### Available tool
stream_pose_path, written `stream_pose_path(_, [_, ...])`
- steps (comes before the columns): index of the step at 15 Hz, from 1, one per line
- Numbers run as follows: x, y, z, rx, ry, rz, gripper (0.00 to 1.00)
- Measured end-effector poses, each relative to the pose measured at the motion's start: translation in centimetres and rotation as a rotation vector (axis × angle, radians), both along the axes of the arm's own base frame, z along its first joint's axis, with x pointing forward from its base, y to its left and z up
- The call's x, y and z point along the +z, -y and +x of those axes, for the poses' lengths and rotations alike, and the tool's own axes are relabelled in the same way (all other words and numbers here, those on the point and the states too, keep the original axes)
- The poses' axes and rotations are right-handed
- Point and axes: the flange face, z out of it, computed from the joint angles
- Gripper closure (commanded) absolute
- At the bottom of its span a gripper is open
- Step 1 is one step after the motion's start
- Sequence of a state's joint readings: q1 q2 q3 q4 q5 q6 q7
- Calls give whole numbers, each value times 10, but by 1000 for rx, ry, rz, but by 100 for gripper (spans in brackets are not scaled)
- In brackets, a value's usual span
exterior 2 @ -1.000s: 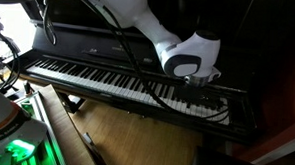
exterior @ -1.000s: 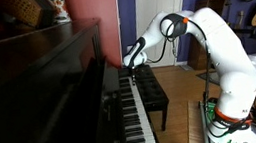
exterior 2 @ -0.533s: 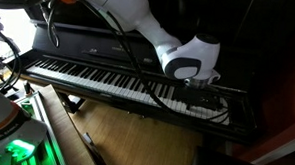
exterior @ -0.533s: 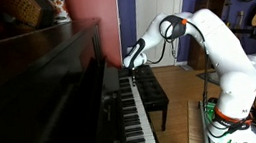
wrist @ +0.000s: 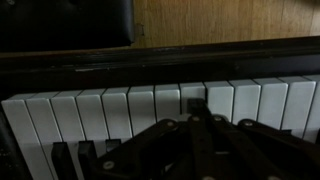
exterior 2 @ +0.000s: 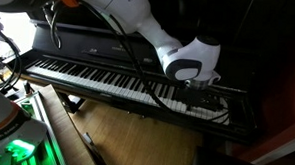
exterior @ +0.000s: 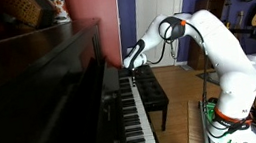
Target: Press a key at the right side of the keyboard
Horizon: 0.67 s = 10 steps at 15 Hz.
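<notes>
The keyboard (exterior 2: 98, 78) is running along the front of the dark upright piano (exterior: 30, 95), and in an exterior view the claw (exterior 2: 199, 93) is hanging over its 4 o'clock end, tips at the keys; contact is unclear. In the wrist view the claw (wrist: 195, 125) is reaching in from 6 o'clock over white keys (wrist: 120, 110), its fingers looking pressed together. A black bench (exterior: 151, 90) is standing beside the piano.

Open air above keyboard (exterior 2: 88, 75), bench (exterior: 152, 90) alongside
</notes>
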<state>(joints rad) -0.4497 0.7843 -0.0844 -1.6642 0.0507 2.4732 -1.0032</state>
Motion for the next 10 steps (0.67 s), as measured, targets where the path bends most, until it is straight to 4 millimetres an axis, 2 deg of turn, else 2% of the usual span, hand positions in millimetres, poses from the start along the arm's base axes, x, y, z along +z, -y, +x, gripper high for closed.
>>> stream_pose_path(10, [-6, 2, 3, 2, -12, 5, 100])
